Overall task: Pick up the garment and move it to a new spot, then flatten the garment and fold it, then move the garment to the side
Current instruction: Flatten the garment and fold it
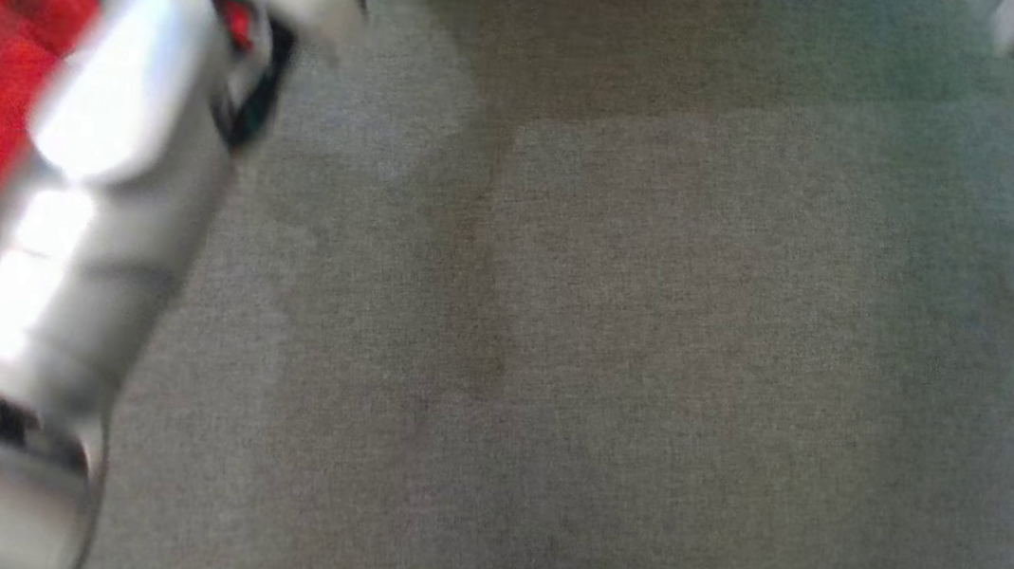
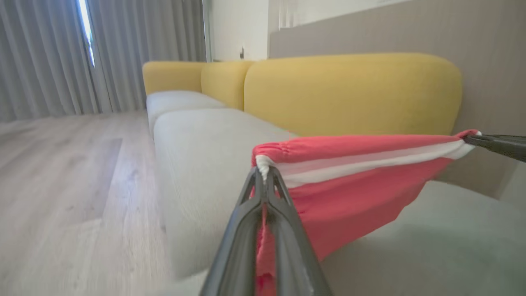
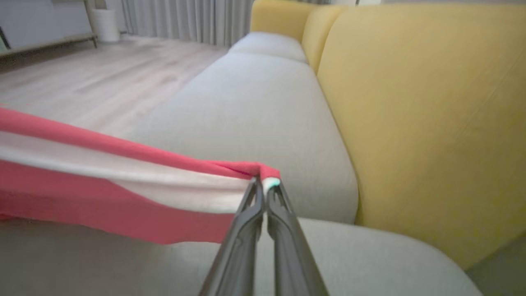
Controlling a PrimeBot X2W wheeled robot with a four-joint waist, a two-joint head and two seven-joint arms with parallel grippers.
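Above the grey sofa (image 2: 205, 164), the red garment (image 2: 349, 193) stretches sideways between left gripper (image 2: 265, 172) and right gripper (image 3: 263, 183), each clamped on one end.

Garment (image 2: 349, 193) apparently above sofa seat (image 2: 197, 144)

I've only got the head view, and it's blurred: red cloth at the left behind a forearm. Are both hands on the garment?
Observer: The left one is. The left hand is shut on one end of the garment, at its white band.
Operator: And the right?
Observer: The right hand is shut on the other end, so the band runs taut between them.
Operator: Is it lying flat?
Observer: No, its top edge is held above the grey seat. I cannot tell whether the hanging cloth touches the seat.
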